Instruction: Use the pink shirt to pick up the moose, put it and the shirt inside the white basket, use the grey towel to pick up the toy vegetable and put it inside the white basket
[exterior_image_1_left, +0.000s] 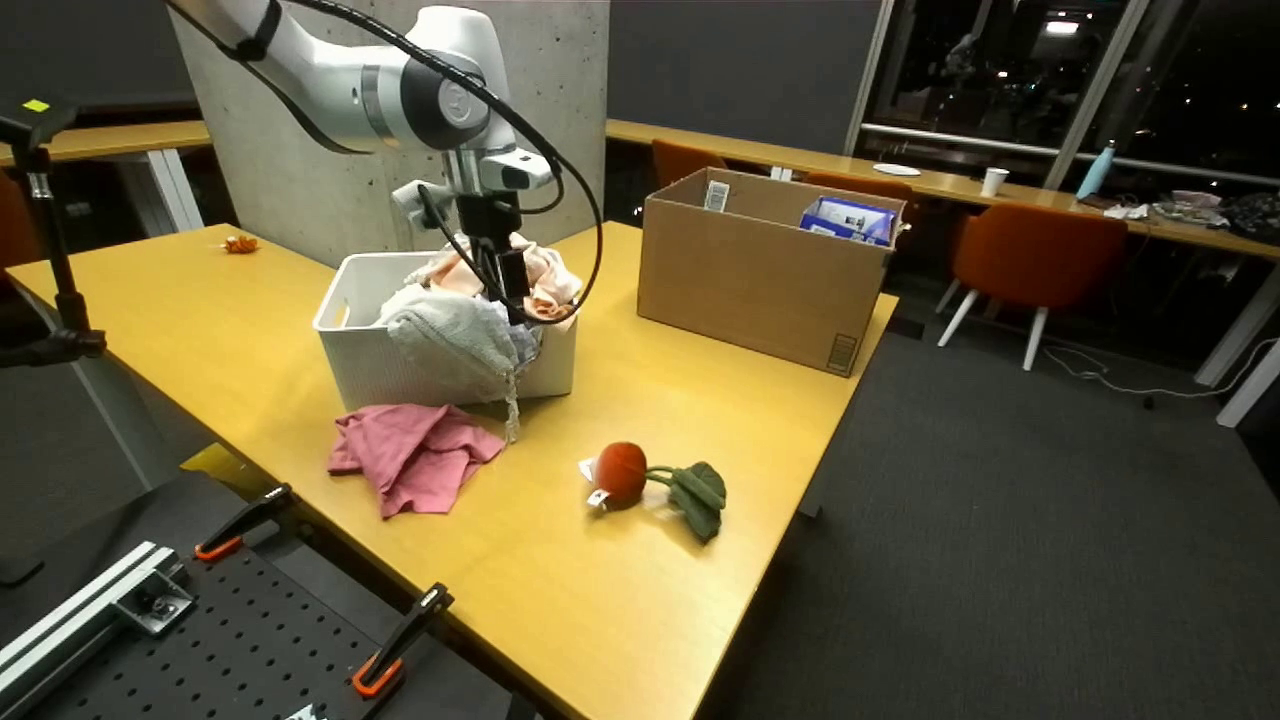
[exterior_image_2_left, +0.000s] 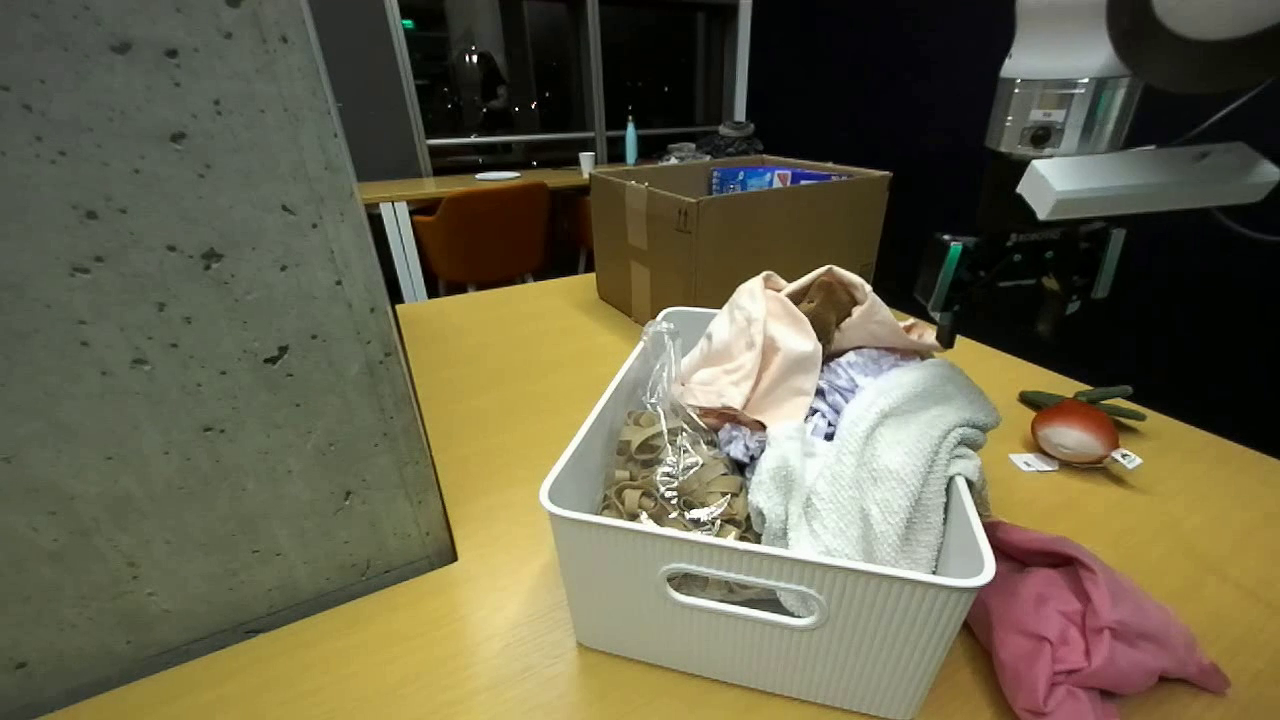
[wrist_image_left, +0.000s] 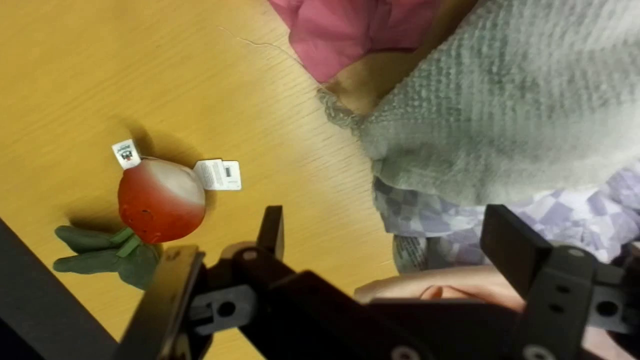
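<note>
Pink shirt (exterior_image_2_left: 755, 350) (I am reading an exterior view left to right, and taking the paler cloth as the one meant) is lying in the white basket (exterior_image_2_left: 770, 650), bunched up past the rim. Toward the shirt's right side the moose (exterior_image_2_left: 825, 308), I am guessing, is peeking out: only a brown patch is showing. That half of the job is looking done. Next along, the grey towel (exterior_image_2_left: 890, 470) is slumping partly inside the basket and partly over the rim, wrapping nothing visible. Close to the shirt, the claw (wrist_image_left: 385, 230) is standing wide in the wrist view and gripping nothing; whether it is touching the shirt I am not able to tell. Farther right, the toy vegetable (exterior_image_2_left: 1075, 432) is sitting bare on the counter (exterior_image_2_left: 1190, 520), apart from the basket, so the towel pick-up is waiting to be done, and so is the drop-off. Just beside the basket, a deeper pink cloth (exterior_image_2_left: 1085, 620) is lying, leaving some doubt over the shirt.
</note>
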